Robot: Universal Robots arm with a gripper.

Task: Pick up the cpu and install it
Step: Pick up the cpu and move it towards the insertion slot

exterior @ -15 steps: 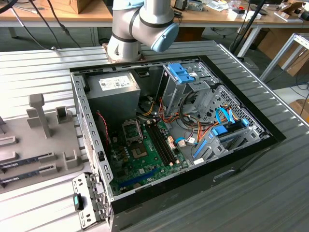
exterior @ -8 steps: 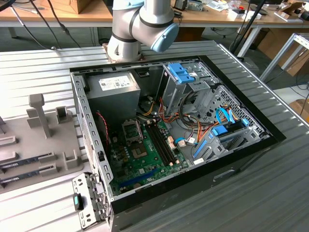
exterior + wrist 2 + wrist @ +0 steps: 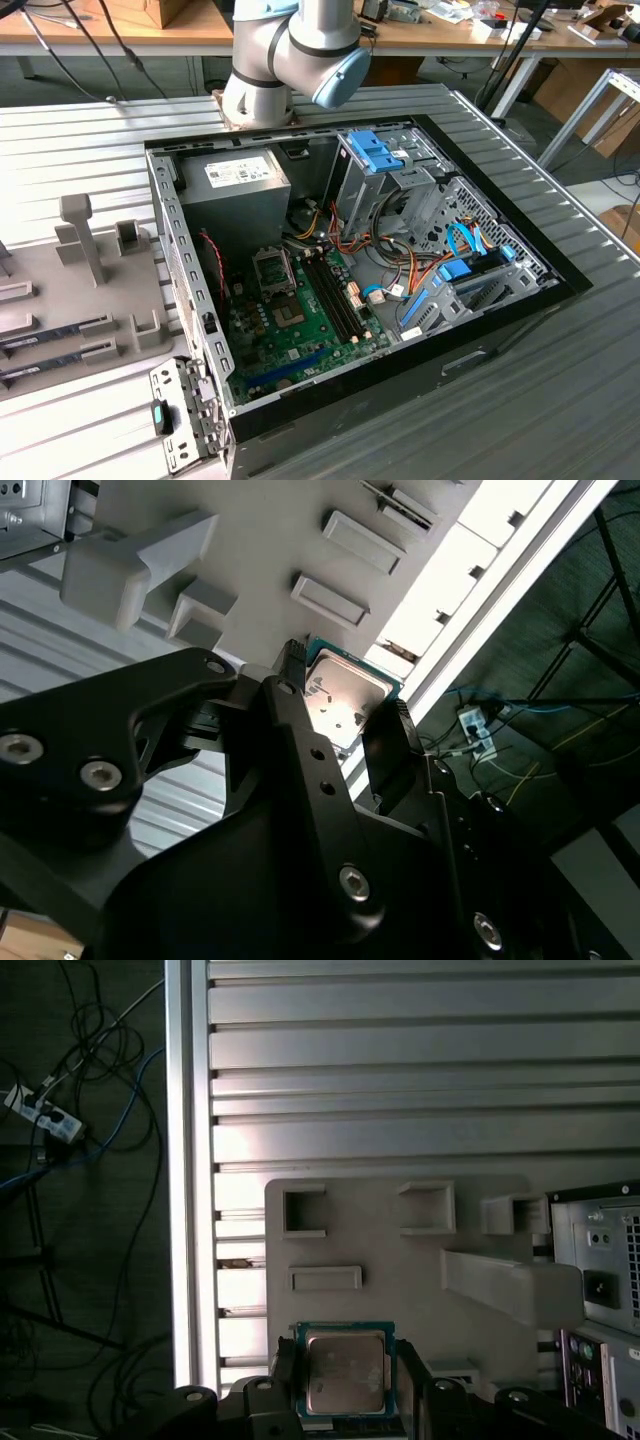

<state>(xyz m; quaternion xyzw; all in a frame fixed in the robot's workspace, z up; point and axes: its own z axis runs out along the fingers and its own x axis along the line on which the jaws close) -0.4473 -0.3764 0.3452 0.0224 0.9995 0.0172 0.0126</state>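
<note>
The pickup looks done and the install has not begun. In both wrist views the cpu sits between the jaws of the gripper, silvery top facing up. The two black fingers press against its opposite edges, so I judge the jaws clamped on the chip. Beneath the jaws lies the grey fixture plate, with its moulded pockets and posts spreading out ahead of them. The chip looks large against those pockets, which suggests it is lifted clear of the plate, though the frames do not settle this. Off to one side of the jaws stands the rear of the computer case, well apart from the chip, on the ribbed metal table. In the exterior view the socket on the green motherboard appears dark and unfilled, so carrying the chip over, seating it and letting go all remain. The arm rises from its base behind the case and reaches out of frame. The wrist points straight down over the plate.
</note>
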